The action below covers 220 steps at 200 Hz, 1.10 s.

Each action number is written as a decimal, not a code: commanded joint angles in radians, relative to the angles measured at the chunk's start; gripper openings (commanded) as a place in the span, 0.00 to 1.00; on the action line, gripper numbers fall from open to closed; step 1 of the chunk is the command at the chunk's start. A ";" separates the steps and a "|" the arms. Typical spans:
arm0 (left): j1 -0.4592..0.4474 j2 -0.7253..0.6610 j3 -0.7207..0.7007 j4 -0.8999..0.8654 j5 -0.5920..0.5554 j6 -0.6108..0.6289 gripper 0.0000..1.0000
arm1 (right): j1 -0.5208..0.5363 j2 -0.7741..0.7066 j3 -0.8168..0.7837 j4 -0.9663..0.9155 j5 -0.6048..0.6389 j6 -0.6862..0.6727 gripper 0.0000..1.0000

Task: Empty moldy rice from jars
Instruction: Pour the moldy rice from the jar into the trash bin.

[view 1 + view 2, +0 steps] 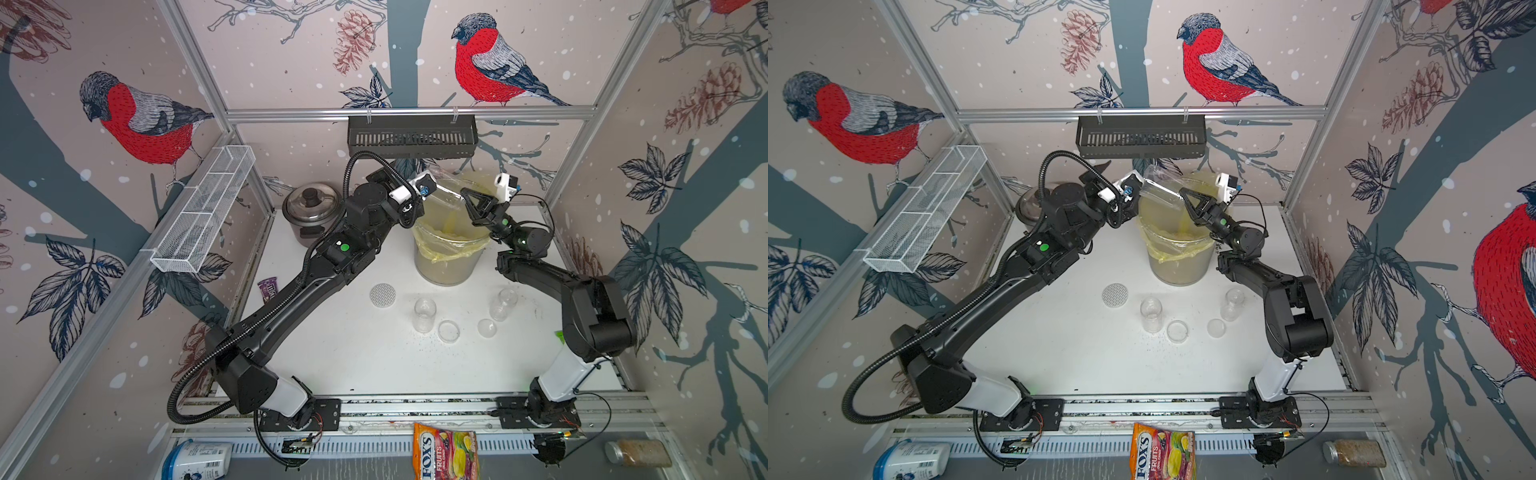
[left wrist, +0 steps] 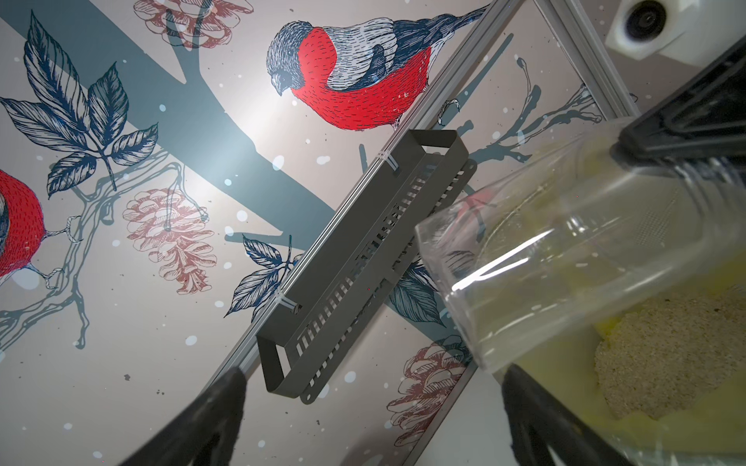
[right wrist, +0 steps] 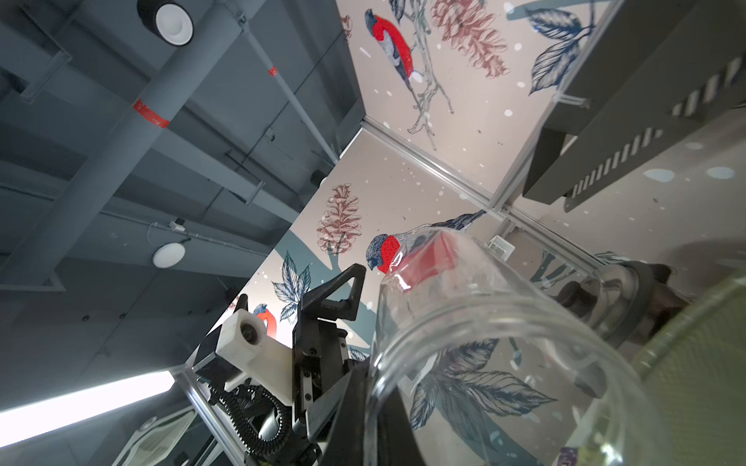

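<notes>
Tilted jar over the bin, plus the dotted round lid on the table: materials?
The jar: clear, glossy glass or hard plastic; wallpaper shows through, sharp highlights; can't tell which. The lid: silvery, matte, probably perforated metal or mesh, given the fine dot grid; possibly plastic.

Bullfinch-print walls (image 1: 291,62) enclose a white tabletop (image 1: 374,365), with a black slotted shelf (image 1: 411,141) on the back rail.

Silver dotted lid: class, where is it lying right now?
In both top views the silver dotted lid lies flat on the white table, just robot-side of the yellow-bagged bin and left of the nearest narrow jar.
</notes>
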 commanded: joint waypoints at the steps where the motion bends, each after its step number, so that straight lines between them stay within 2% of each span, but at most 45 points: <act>1: 0.002 0.003 0.007 0.029 0.000 0.010 0.97 | 0.002 0.018 0.065 0.244 -0.062 0.043 0.00; 8: 0.002 0.003 0.020 0.010 -0.004 0.007 0.97 | -0.014 -0.045 -0.023 0.238 -0.042 -0.014 0.00; 18: 0.003 -0.004 0.017 0.007 -0.010 0.011 0.97 | -0.022 -0.082 -0.097 0.236 0.058 -0.060 0.00; 41: 0.007 -0.026 -0.026 0.049 0.014 0.009 0.97 | 0.011 0.073 0.159 0.245 -0.052 0.065 0.00; 53: 0.007 -0.017 0.002 0.015 0.010 0.001 0.97 | 0.010 0.003 0.029 0.241 -0.044 -0.013 0.00; 61: 0.008 -0.015 0.010 0.004 -0.005 0.004 0.97 | -0.003 -0.039 -0.078 0.242 0.042 -0.054 0.00; 67: 0.008 -0.018 0.005 0.008 -0.007 0.006 0.97 | -0.005 -0.034 -0.079 0.238 0.066 -0.065 0.00; 85: 0.008 -0.030 -0.028 0.047 0.013 0.010 0.97 | 0.021 0.074 0.118 0.244 -0.057 0.041 0.00; 98: 0.008 -0.019 -0.003 0.013 0.013 -0.002 0.97 | 0.015 0.008 0.015 0.242 -0.046 -0.020 0.00; 109: 0.008 -0.019 -0.001 0.004 -0.001 0.006 0.97 | -0.002 -0.025 -0.075 0.234 0.035 -0.049 0.00; 134: 0.014 -0.034 -0.054 0.054 0.015 0.004 0.97 | 0.012 0.081 0.082 0.238 -0.047 0.057 0.00; 158: 0.015 -0.040 -0.057 0.041 0.003 0.009 0.97 | -0.015 0.026 0.054 0.050 -0.121 -0.006 0.00; 175: 0.016 -0.063 -0.102 0.082 0.004 0.038 0.97 | -0.031 -0.029 0.034 -0.014 -0.175 -0.038 0.00; 182: 0.016 -0.070 -0.114 0.084 0.007 0.048 0.97 | -0.036 -0.061 0.031 -0.099 -0.192 -0.070 0.00; 198: 0.016 -0.086 -0.143 0.098 0.014 0.071 0.97 | -0.040 -0.144 0.060 -0.409 -0.230 -0.251 0.00; 208: 0.016 -0.098 -0.162 0.111 0.024 0.084 0.97 | -0.029 -0.188 0.132 -0.770 -0.251 -0.457 0.00; 220: 0.015 -0.113 -0.186 0.132 0.031 0.093 0.97 | -0.006 -0.217 0.284 -1.296 -0.219 -0.777 0.00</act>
